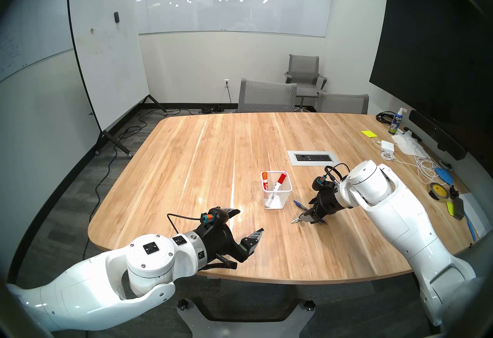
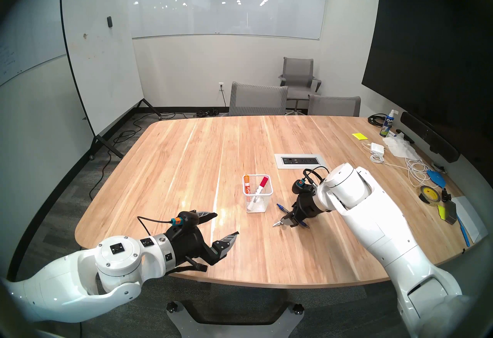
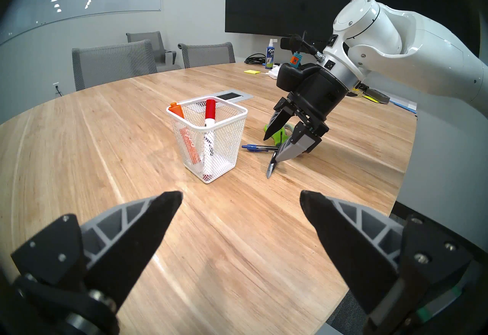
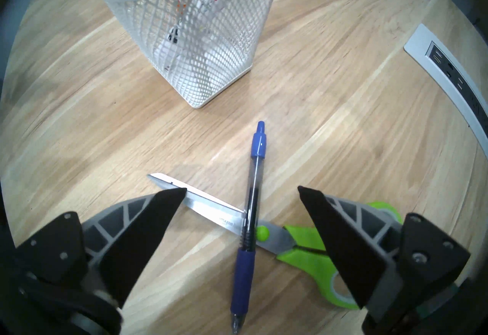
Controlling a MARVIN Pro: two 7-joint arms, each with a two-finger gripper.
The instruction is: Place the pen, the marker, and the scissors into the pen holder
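Note:
The white mesh pen holder stands upright mid-table with an orange-capped marker and a red-capped marker leaning inside. The blue pen lies across the lime-green scissors at their pivot, flat on the table right of the holder. The scissors' blades are closed. My right gripper is open and low over both, its fingers straddling the pen, one by the blade and one by the handles. It holds nothing. My left gripper is open and empty near the table's front edge, facing the holder.
A power outlet panel is set into the table behind the holder. Clutter lies along the right edge: a spray bottle, a charger with cables, a tape roll. Grey chairs stand at the far side.

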